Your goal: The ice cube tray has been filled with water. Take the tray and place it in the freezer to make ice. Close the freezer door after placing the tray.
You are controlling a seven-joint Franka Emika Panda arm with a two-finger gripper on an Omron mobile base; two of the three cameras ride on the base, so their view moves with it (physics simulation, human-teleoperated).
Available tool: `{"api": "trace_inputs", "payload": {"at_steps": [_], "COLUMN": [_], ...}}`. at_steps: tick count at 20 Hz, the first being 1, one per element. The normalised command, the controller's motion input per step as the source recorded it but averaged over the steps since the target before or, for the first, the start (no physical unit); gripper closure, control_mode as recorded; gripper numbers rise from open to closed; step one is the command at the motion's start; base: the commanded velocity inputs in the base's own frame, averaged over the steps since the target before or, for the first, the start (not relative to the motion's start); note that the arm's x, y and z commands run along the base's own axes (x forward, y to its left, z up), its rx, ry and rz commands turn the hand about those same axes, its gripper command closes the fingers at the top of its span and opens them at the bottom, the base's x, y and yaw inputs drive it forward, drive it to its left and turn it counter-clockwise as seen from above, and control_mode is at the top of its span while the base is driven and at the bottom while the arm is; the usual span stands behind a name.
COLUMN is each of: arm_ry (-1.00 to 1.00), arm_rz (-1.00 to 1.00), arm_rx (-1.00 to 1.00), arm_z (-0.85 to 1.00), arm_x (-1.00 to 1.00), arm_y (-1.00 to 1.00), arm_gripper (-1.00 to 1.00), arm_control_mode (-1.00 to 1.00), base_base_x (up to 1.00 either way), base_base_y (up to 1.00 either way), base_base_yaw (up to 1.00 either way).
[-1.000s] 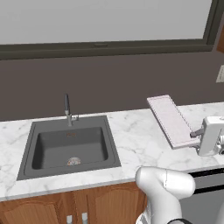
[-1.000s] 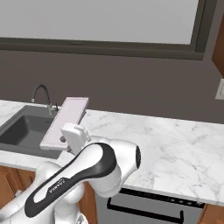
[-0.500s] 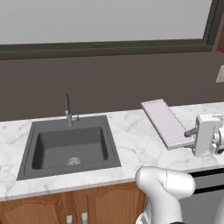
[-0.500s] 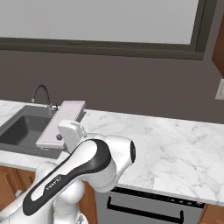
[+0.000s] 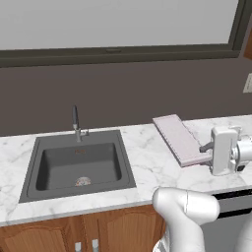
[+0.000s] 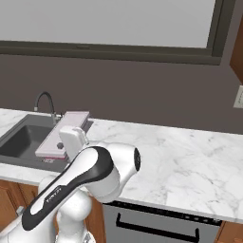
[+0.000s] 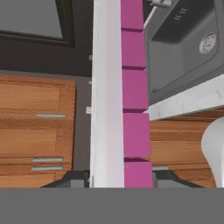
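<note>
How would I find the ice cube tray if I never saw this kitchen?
Find the dark sink in the marble counter. Right of it, above the counter, the robot's jaws clamp the ice cube tray by one end: a thin, pale pink slab, the sole flat board there.

We have a glossy white arm point(image 6: 90, 175) built of rounded, bulbous shells, smooth and without visible screws or loose cables. In the right base view a broad black band runs lengthwise down one long link, carrying small white lettering too fine for us to read. Our joints show as dark seams between the white segments. Our hand point(image 5: 227, 150) is a boxy white block with softened corners, backed by a short light-grey cylindrical flange with a dark ring. A small dark grey finger juts from its side. In the hand view our fingertips point(image 7: 74, 177) appear as low, dark grey wedges.
</note>
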Motion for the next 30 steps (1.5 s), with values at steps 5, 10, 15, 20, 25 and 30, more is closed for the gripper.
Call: {"api": "trace_inputs", "payload": {"at_steps": [5,10,15,20,25,30], "arm_ry": [0.00,0.00,0.00,0.00,0.00,0.00], "arm_rz": [0.00,0.00,0.00,0.00,0.00,0.00], "arm_rx": [0.00,0.00,0.00,0.00,0.00,0.00], "arm_z": [0.00,0.00,0.00,0.00,0.00,0.00], "arm_x": [0.02,0.00,0.00,0.00,0.00,0.00], "arm_y": [0.01,0.00,0.00,0.00,0.00,0.00], "arm_gripper": [1.00,1.00,1.00,1.00,1.00,1.00], "arm_control_mode": [1.00,1.00,1.00,1.00,1.00,1.00], "base_base_x": [0.00,-0.04,-0.43,-0.76,-0.94,-0.93], "base_base_y": [0.00,0.00,-0.11,-0.24,-0.35,-0.32], "base_base_yaw": [0.00,0.00,0.00,0.00,-0.01,-0.01]}}
